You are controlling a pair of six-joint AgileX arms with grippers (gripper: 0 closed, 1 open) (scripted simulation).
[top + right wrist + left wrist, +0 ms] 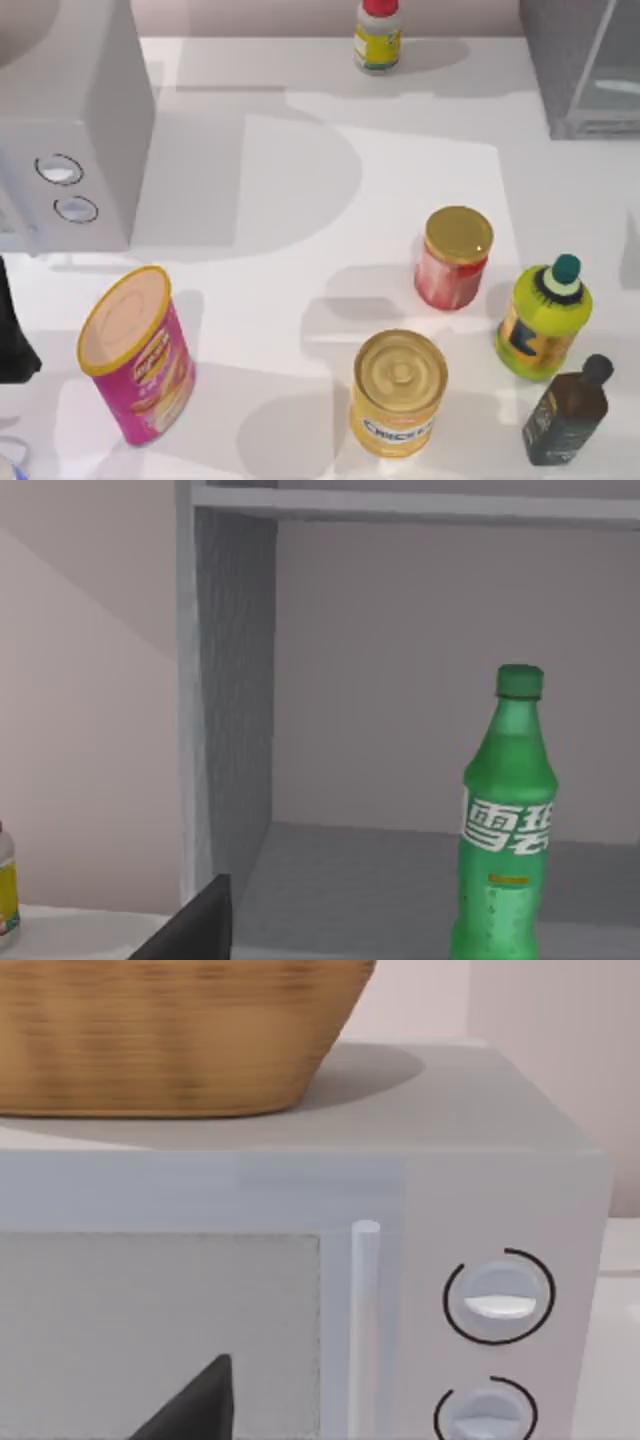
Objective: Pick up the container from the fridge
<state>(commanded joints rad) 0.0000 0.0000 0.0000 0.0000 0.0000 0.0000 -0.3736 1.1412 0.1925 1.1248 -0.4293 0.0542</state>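
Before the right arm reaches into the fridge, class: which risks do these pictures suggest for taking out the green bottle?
1. The green bottle is tall, slim and upright on the fridge floor, so a glancing touch may topple it.
2. It stands inside the fridge, past the grey side wall, which the arm could clip on an angled approach.
3. The yellow-green bottle and dark bottle crowd the table's right side, below the fridge in the top view.
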